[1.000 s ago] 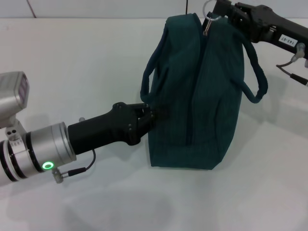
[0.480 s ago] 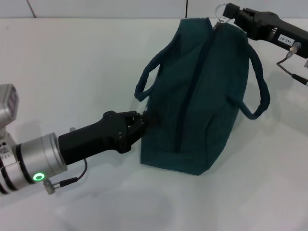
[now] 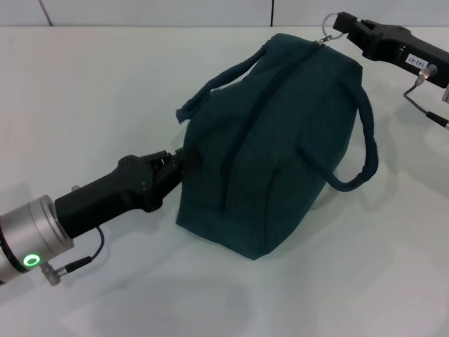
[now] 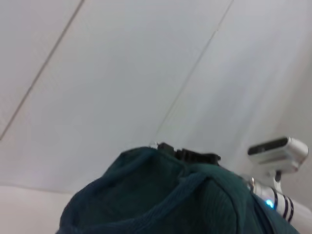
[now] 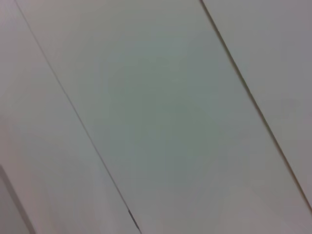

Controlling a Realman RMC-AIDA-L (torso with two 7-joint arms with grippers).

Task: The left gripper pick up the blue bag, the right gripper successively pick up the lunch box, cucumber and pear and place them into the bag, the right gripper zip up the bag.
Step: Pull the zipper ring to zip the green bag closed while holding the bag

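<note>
The blue bag [image 3: 273, 154] lies tilted on the white table, its zipper closed along the top, both loop handles hanging loose. My left gripper [image 3: 179, 163] is shut on the fabric at the bag's left end. My right gripper [image 3: 342, 27] is at the bag's far right top corner, shut on the metal ring zipper pull [image 3: 328, 27]. The bag's top also shows in the left wrist view [image 4: 161, 204], with the right gripper [image 4: 192, 156] behind it. The lunch box, cucumber and pear are out of view. The right wrist view shows only wall panels.
The white table [image 3: 105, 84] spreads around the bag, with a wall at the back. A thin cable [image 3: 424, 102] hangs from the right arm. A white camera unit [image 4: 278, 148] shows in the left wrist view.
The bag has tipped and swung, its left end moving left and its top leaning back. My left arm has drawn back to the left with it. My right gripper has shifted right with the zipper pull.
</note>
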